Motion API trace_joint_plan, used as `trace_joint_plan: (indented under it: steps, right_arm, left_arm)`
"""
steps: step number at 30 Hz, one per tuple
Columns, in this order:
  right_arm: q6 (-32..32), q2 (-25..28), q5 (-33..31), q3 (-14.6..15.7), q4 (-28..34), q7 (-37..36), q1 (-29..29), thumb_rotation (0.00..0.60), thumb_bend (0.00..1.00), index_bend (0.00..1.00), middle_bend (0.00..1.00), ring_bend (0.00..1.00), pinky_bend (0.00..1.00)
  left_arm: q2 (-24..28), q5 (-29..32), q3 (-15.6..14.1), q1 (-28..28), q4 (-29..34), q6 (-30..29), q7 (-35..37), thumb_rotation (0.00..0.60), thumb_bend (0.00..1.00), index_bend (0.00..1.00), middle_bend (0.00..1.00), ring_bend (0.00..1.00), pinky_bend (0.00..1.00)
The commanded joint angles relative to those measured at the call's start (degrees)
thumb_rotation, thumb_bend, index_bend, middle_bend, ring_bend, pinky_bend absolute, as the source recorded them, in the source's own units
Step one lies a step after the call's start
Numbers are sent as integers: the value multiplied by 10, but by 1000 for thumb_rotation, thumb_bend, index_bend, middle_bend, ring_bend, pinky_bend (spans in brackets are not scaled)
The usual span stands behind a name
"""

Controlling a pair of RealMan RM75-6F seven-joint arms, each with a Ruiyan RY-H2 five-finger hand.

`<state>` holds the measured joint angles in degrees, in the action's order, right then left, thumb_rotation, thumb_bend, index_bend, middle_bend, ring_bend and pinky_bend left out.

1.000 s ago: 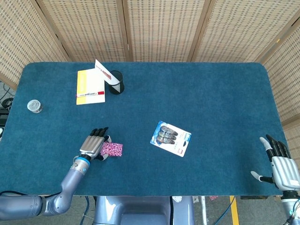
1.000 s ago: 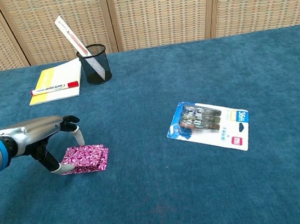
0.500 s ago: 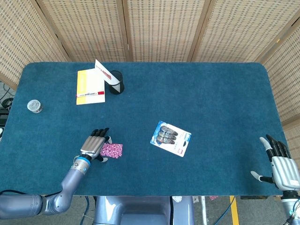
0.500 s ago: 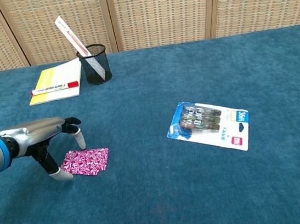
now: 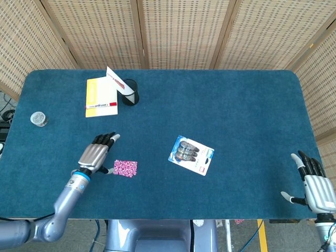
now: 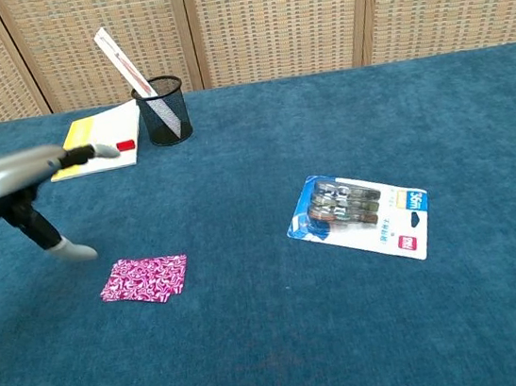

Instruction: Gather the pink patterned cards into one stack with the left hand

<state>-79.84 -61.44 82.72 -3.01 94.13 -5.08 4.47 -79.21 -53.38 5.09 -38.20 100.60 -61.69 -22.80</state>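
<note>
Pink patterned cards (image 6: pixel 145 279) now lie as one slightly fanned stack on the blue felt table (image 5: pixel 236 110), untouched. Left hand (image 5: pixel 96 155) has lifted off and pulled back to the stack's left, fingers extended, holding nothing. Right hand (image 5: pixel 313 184) idle at the table's edge, fingers spread. Gathering looks done.

Blue carpeted table (image 5: pixel 252 105). On it: pink patterned cards (image 5: pixel 125 168) lower left; correction tape blister pack (image 5: pixel 191 155) centre; yellow notepad (image 5: pixel 101 97), black mesh pen cup (image 5: pixel 130 93) upper left; small round tin (image 5: pixel 38 118) far left.
</note>
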Motion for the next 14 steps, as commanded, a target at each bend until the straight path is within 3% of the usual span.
trace_joint_plan:
  steps: [1, 8, 11, 14]
  right_arm:
    - [-1, -1, 0, 0, 1, 3, 0, 600, 131, 15, 0, 0, 0]
    - [-4, -3, -3, -2, 4, 14, -1, 600, 131, 15, 0, 0, 0]
    - [-7, -5, -3, -2, 6, 21, -1, 600, 131, 15, 0, 0, 0]
    - [-9, -7, -4, -3, 6, 25, -2, 600, 131, 15, 0, 0, 0]
  left_arm:
    - [74, -182, -29, 72, -31, -74, 150, 600, 53, 0, 0, 0, 0]
    - [108, -305, -70, 160, -133, -208, 300, 600, 0, 0, 0, 0, 0]
    - [108, -317, -78, 200, -166, -260, 335, 600, 0, 0, 0, 0, 0]
    - [110, -291, -77, 239, -165, -289, 328, 600, 0, 0, 0, 0, 0]
